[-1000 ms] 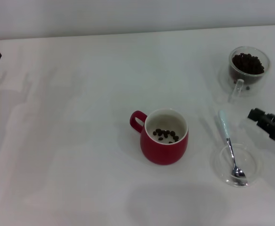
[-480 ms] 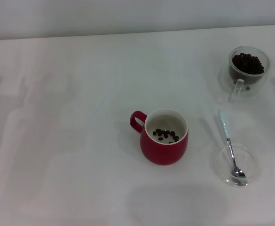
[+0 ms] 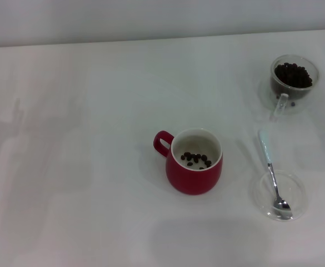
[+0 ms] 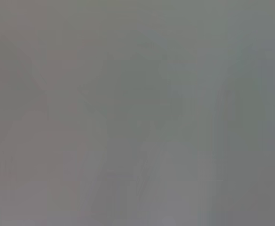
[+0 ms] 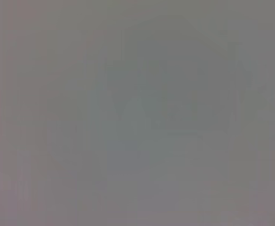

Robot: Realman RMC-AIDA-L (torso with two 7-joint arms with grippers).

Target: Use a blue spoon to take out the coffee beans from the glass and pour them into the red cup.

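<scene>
1. The red cup stands upright near the middle of the white desk, its loop handle pointing to the left and slightly far.
2. A few coffee beans lie scattered on the cup's white inside bottom.
3. The glass stands at the far right of the desk, well apart from the cup, with a dark heap of beans inside and its clear side handle pointing toward the near side.
4. The blue spoon lies to the right of the cup, between the glass and the near edge; its metal bowl rests in a flat clear saucer and its pale handle reaches over the rim, pointing far toward the glass.
5. Spoon and cup are near each other but not touching.
6. Only a tiny tip of the left gripper appears at the left edge of the head view, and both wrist views show only a plain grey blur, so the state of the fingers cannot be told.
</scene>
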